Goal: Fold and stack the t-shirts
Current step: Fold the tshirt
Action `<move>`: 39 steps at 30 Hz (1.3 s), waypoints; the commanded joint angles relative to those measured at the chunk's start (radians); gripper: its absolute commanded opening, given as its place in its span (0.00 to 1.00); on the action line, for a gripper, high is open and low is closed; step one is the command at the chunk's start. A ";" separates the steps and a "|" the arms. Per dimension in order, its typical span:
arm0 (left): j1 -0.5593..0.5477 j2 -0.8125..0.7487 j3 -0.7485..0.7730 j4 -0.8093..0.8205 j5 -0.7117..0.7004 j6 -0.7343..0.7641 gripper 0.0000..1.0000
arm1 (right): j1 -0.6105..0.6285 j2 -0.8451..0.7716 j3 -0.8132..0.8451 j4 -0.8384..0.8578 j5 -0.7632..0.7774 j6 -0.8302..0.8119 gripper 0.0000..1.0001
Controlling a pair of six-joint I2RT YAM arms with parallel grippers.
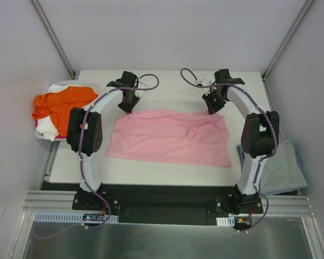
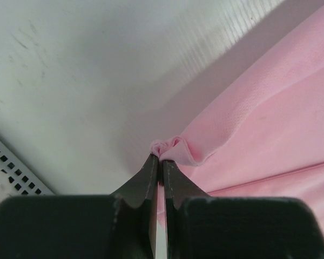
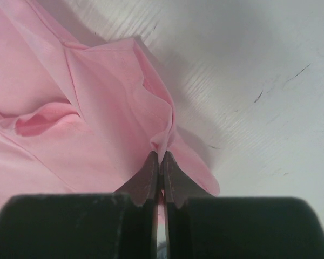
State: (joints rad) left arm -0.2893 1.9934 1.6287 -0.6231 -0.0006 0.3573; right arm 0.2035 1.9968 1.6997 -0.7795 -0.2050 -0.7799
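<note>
A light pink t-shirt (image 1: 170, 137) lies spread across the middle of the white table. My left gripper (image 1: 129, 110) is shut on its far left corner; the wrist view shows the fingertips (image 2: 162, 161) pinching a bunched bit of pink cloth (image 2: 270, 118). My right gripper (image 1: 210, 111) is shut on the far right edge; its wrist view shows the fingertips (image 3: 160, 157) pinching a raised fold of pink cloth (image 3: 113, 108). An orange t-shirt (image 1: 62, 102) lies over a white one (image 1: 48, 128) at the left. A grey-blue t-shirt (image 1: 283, 170) lies at the right.
The orange and white shirts sit in a pinkish tray (image 1: 39, 132) off the table's left edge. The grey-blue shirt hangs past the table's right edge beside the right arm's base. White walls enclose the table (image 1: 173, 89). A perforated rail (image 2: 11, 167) shows in the left wrist view.
</note>
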 commanded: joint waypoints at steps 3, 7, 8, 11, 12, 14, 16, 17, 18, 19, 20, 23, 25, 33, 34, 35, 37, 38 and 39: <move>-0.027 -0.051 -0.053 -0.013 -0.024 -0.018 0.00 | 0.002 -0.112 -0.061 -0.049 0.006 -0.030 0.01; -0.034 -0.059 -0.075 -0.009 -0.032 -0.030 0.00 | 0.002 -0.145 -0.107 -0.047 0.003 -0.030 0.01; -0.037 -0.059 -0.079 -0.010 -0.033 -0.035 0.00 | 0.002 -0.148 -0.115 -0.047 0.003 -0.030 0.01; -0.044 -0.065 -0.089 -0.006 -0.041 -0.037 0.00 | 0.002 -0.158 -0.133 -0.049 0.006 -0.027 0.01; -0.045 -0.068 -0.092 -0.006 -0.041 -0.035 0.00 | 0.002 -0.161 -0.137 -0.050 0.004 -0.025 0.01; -0.044 -0.073 -0.092 -0.003 -0.044 -0.035 0.00 | 0.002 -0.165 -0.137 -0.047 0.006 -0.022 0.01; -0.045 -0.080 -0.093 -0.003 -0.044 -0.032 0.00 | 0.002 -0.173 -0.140 -0.049 0.006 -0.019 0.01; -0.045 -0.087 -0.093 -0.003 -0.047 -0.031 0.00 | 0.002 -0.176 -0.143 -0.049 0.004 -0.018 0.01; -0.045 -0.088 -0.095 -0.001 -0.048 -0.027 0.00 | 0.002 -0.178 -0.144 -0.052 0.004 -0.018 0.01; -0.045 -0.097 -0.098 -0.003 -0.047 -0.027 0.00 | 0.004 -0.182 -0.146 -0.052 0.006 -0.018 0.01; -0.045 -0.100 -0.098 -0.003 -0.048 -0.024 0.00 | 0.002 -0.187 -0.147 -0.053 0.004 -0.019 0.01; -0.045 -0.116 -0.104 -0.003 -0.056 -0.023 0.00 | 0.004 -0.202 -0.150 -0.058 0.007 -0.021 0.01; -0.047 -0.131 -0.107 -0.004 -0.061 -0.023 0.00 | 0.004 -0.211 -0.156 -0.056 0.006 -0.022 0.01; -0.056 -0.176 -0.142 -0.006 -0.078 -0.006 0.00 | 0.010 -0.276 -0.201 -0.084 -0.005 -0.024 0.01; -0.056 -0.180 -0.147 -0.004 -0.082 -0.004 0.00 | 0.013 -0.283 -0.207 -0.089 -0.004 -0.025 0.01; -0.056 -0.183 -0.151 -0.006 -0.082 -0.003 0.00 | 0.013 -0.288 -0.212 -0.092 -0.002 -0.025 0.01; -0.056 -0.189 -0.162 -0.006 -0.081 -0.001 0.00 | 0.016 -0.303 -0.229 -0.096 -0.002 -0.027 0.01; -0.056 -0.192 -0.164 -0.004 -0.079 0.000 0.00 | 0.014 -0.308 -0.233 -0.102 -0.008 -0.028 0.01; -0.057 -0.193 -0.170 -0.004 -0.078 -0.001 0.00 | 0.017 -0.308 -0.241 -0.110 -0.010 -0.030 0.01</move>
State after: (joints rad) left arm -0.3351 1.8572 1.4792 -0.6144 -0.0608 0.3485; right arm 0.2115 1.7508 1.4784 -0.8387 -0.1993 -0.7944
